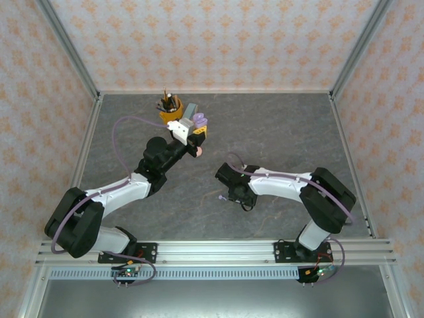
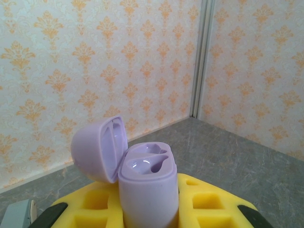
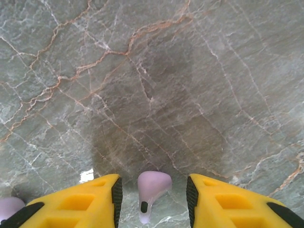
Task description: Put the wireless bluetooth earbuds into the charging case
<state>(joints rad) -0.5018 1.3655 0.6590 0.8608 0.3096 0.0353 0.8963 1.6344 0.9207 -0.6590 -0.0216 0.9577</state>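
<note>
**Case aloft in left hand, right hand straddling a bud**

Left hand (image 2: 151,211) is clamped on the lilac case (image 2: 147,187), which is held upright off the surface (image 1: 278,132) with yellow fingers (image 2: 90,206) on both sides. Lid (image 2: 99,149) is hinged back to the left. 2 sockets in the top, both bare.

Right hand (image 3: 152,192) is low over the surface, jaws partly apart. 1 lilac bud (image 3: 153,185) lies between them, stem toward the camera, with a gap on each side; nothing gripped. A second lilac piece (image 3: 8,207) sits beside the finger at frame left, cut by the edge; cannot tell what it is.

From above, the case is toward the far side, just beside an orange pen cup (image 1: 170,110) and a grey block (image 1: 191,108). The 2 hands are well apart. The top view gives the layout, but the bud is too small there to make out; the right wrist view gives its shape plainly. The left wrist view gives the socket interiors.
</note>
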